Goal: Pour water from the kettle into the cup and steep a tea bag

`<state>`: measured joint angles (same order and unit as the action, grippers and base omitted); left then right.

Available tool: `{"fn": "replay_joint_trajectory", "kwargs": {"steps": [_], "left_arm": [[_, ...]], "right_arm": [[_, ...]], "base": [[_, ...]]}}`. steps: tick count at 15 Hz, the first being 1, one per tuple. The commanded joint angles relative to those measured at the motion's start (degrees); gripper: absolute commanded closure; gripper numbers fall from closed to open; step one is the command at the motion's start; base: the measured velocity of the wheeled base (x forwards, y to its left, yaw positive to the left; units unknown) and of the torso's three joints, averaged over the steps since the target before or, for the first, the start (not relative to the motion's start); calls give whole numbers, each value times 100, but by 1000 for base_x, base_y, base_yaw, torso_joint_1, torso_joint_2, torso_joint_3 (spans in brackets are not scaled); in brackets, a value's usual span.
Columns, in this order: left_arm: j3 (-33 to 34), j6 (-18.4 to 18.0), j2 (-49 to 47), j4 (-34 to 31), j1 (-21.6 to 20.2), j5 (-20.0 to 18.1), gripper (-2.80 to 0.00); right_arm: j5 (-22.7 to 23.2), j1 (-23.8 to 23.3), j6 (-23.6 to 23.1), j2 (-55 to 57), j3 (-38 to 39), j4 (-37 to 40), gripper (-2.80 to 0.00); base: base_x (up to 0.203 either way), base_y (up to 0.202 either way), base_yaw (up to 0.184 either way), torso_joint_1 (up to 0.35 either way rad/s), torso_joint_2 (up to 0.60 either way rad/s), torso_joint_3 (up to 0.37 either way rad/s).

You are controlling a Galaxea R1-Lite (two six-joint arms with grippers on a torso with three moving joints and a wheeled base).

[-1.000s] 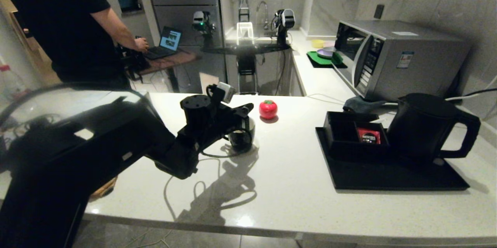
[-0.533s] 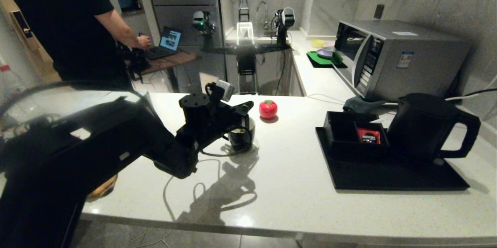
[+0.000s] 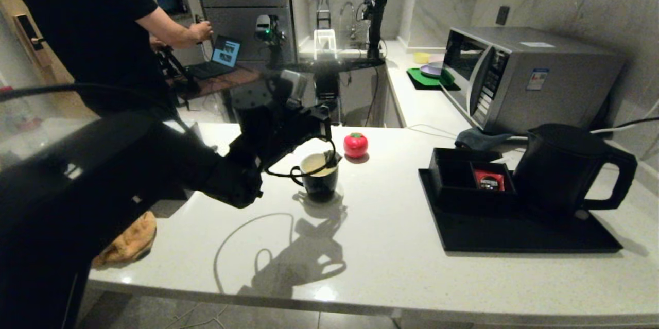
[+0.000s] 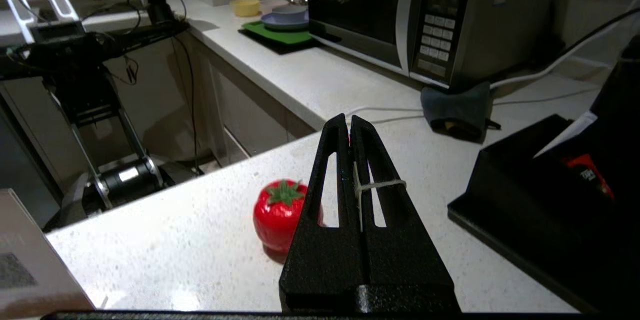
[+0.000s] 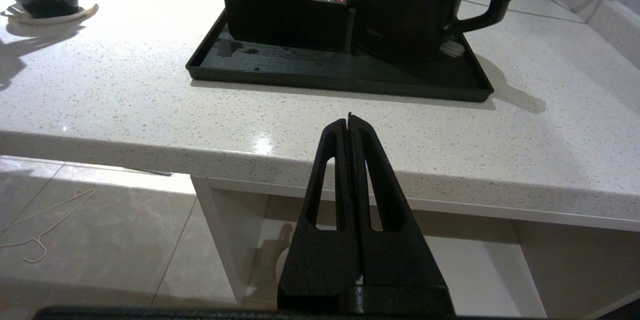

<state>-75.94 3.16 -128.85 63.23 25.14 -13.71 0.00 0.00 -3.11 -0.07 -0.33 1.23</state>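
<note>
head view: cup [image 3: 320,179] mid-counter, uncrowded

Head cam looks fwd and down over the counter [image 3: 391,246] from above; left wrist cam sits close behind shut fingers [image 4: 350,160], facing the tomato [image 4: 278,212] and microwave [image 4: 400,14] beyond; right wrist cam looks past fingers [image 5: 350,160] from above counter-edge toward tray [image 5: 340,79], kettle [image 5: 405,4], which the head cam also sees.

Matte black arms w/ looping black cable; slotted, tapered black tool [image 4: 350,122] fingers.
</note>
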Motion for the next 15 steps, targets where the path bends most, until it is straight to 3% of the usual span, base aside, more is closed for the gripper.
{"fn": "replay_joint_trajectory", "kwargs": {"steps": [1,15], "left_arm": [[-103,5,98,6,-8,-8,0],[-26,-4,-104,66,-171,-17,0]], "right_arm": [[0,0,-5,7,-2,0,0],[0,0,-5,7,-2,0,0]], "base": [[0,0,0,0,0,0],[0,0,0,0,0,0]]}}
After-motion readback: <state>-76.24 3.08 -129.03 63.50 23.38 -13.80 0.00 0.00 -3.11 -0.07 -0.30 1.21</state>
